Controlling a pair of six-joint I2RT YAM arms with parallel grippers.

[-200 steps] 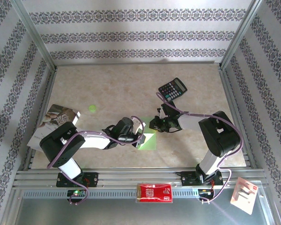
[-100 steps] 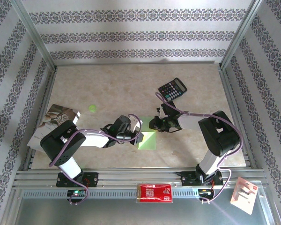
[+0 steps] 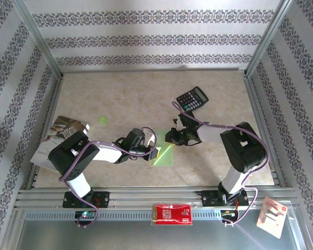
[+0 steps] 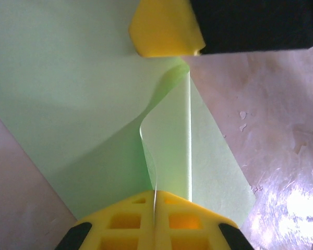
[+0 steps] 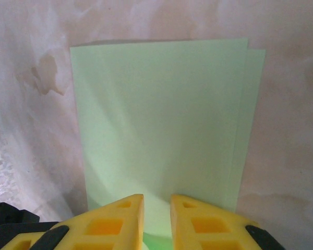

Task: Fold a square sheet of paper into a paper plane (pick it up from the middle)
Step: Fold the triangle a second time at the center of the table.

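Note:
The square sheet of paper (image 3: 166, 157) is light green and lies doubled over on the table just in front of the arms. Its top layer sits slightly offset from the lower one in the right wrist view (image 5: 156, 114). My left gripper (image 3: 153, 152) is shut on a thin raised flap of the paper (image 4: 68, 104), which curls up into its yellow jaws (image 4: 155, 213). My right gripper (image 3: 168, 138) hangs low over the sheet's far end with its jaws a narrow gap apart (image 5: 156, 213) and nothing pinched between them. One of its fingertips (image 4: 164, 28) rests by the fold.
A black calculator (image 3: 192, 98) lies at the back right and a tiny green dot (image 3: 103, 120) at the left. A booklet (image 3: 62, 133) sits by the left rail. A red-and-white packet (image 3: 172, 214) and a white card (image 3: 271, 216) lie on the near metal shelf.
My left gripper has drawn a little to the left with the paper flap in it, uncovering more of the sheet. The right gripper has stayed in place, its jaws a touch wider.

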